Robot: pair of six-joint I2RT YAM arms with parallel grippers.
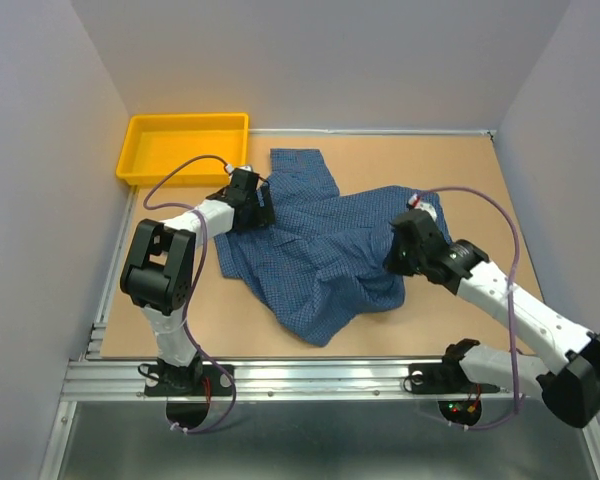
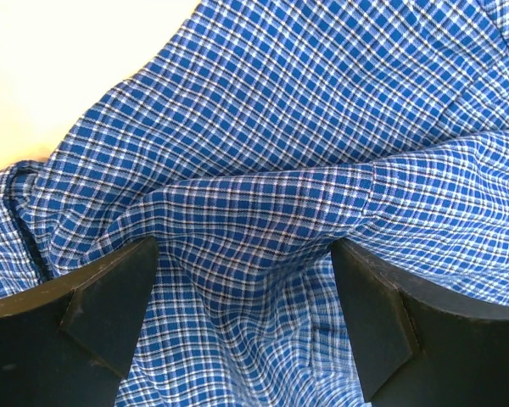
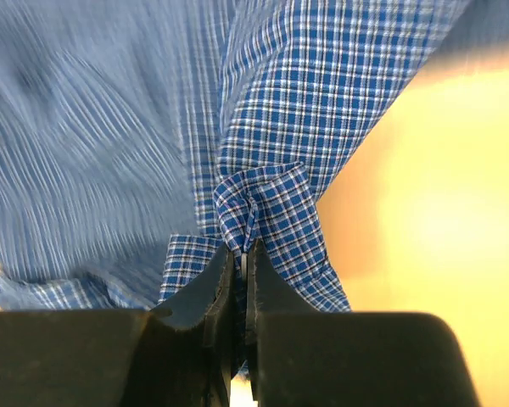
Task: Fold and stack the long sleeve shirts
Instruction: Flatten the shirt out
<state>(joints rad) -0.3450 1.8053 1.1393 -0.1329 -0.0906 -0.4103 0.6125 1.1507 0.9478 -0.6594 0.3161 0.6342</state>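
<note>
2 arms (image 1: 195, 218) (image 1: 500, 290) stretch forward over shirt (image 1: 320, 250) — left gripper (image 2: 246, 263) gaping, right gripper (image 3: 242, 263) pinching it.

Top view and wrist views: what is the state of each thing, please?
shirt: unfolded, lying crumpled on the table.
left gripper: open, jaws on either side of a ridge of shirt cloth.
right gripper: shut on a pinched fold of the shirt.
yellow bin: upright, apart from the shirt.

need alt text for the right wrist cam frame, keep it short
The right gripper is shut on a pinched fold of the blue small-check cloth shirt, which bunches up just above its tips. The rest of the shirt spreads out, blurred, to the left, and bare tan tabletop shows on the right.
</note>
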